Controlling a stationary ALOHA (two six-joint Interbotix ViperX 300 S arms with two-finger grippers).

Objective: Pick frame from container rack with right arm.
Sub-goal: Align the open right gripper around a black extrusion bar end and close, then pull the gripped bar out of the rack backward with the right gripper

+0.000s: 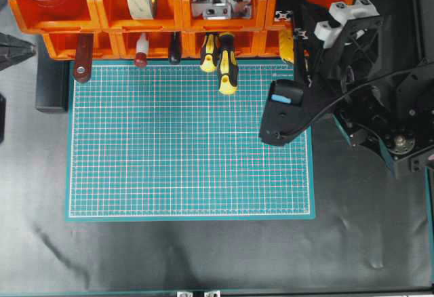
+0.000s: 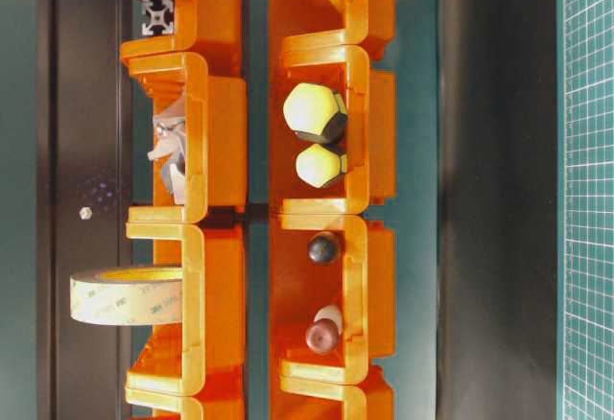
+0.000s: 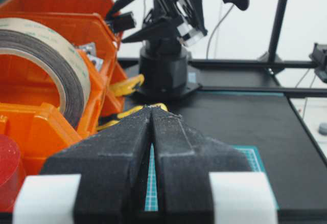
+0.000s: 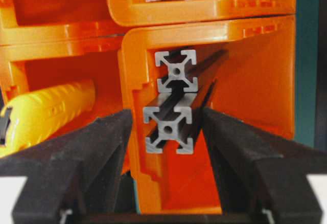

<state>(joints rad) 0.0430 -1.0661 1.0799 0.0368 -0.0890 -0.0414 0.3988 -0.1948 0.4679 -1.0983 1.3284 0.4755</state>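
While my right gripper (image 4: 166,132) sits w/ its two fingers (image 4: 84,157) either side of the lower frame (image 4: 168,129), the jaws are part-way in and not yet clamped; a sliver of orange shows each side btw pad and bar, so no grip yet as far as I can tell.

Risks, nearest first. The left finger is close to the orange divider wall; if the jaws drift that way, a pad could pinch plastic instead of bar, or land on a corner of the square profile and let it twist out. Just above and touching sits a second bar (image 4: 177,70). If I lift before I draw back, the lower one may drag it along or jam both vs. the bin roof. Next door lies a yellow handle (image 4: 48,114), behind the divider, prob. safe.

The frame lies in the right-hand bin of the rack (image 4: 255,81), upper row, cut end facing my wrist cam. Its long axis runs straight back into the bin, away from me, roughly level, so a pull along that line is what I'd judge it needs.

My left gripper (image 3: 152,112) rests apart, jaws pressed together, holding nothing.
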